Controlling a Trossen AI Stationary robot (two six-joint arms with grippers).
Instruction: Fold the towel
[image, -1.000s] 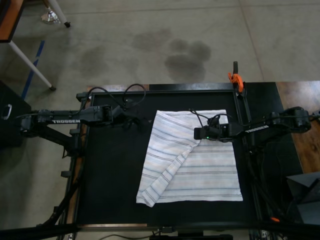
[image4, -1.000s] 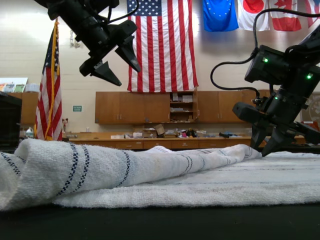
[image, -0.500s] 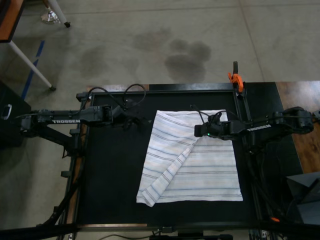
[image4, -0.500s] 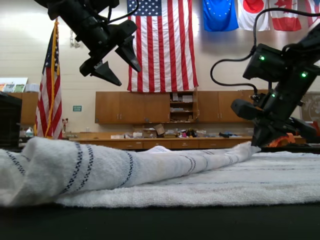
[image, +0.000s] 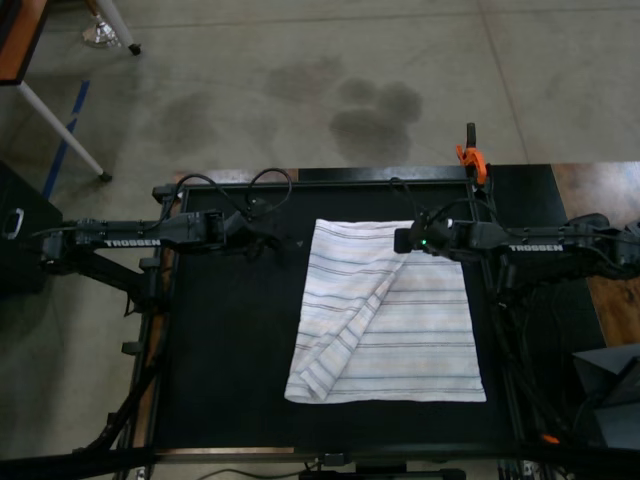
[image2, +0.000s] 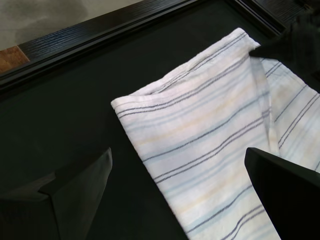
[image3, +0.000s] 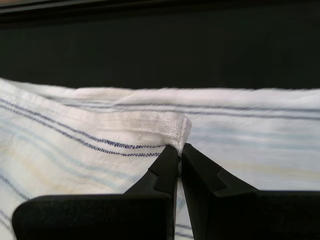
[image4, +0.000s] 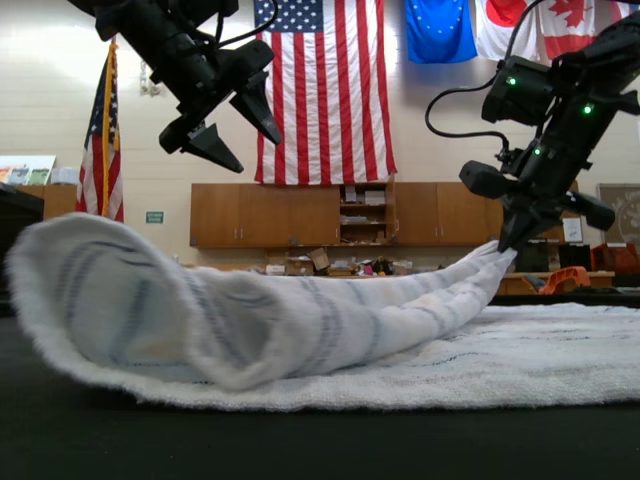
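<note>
I count one towel (image: 385, 310), spread across the centre of the black mat (image: 225, 340) in the top view, its left part doubled over. Two arms in play: my right gripper (image3: 179, 162) has its fingers pinched tight on the folded corner, lifted at the exterior view's right; my left gripper (image4: 228, 125) hangs upper left there, fingers spread, holding nothing.
</note>
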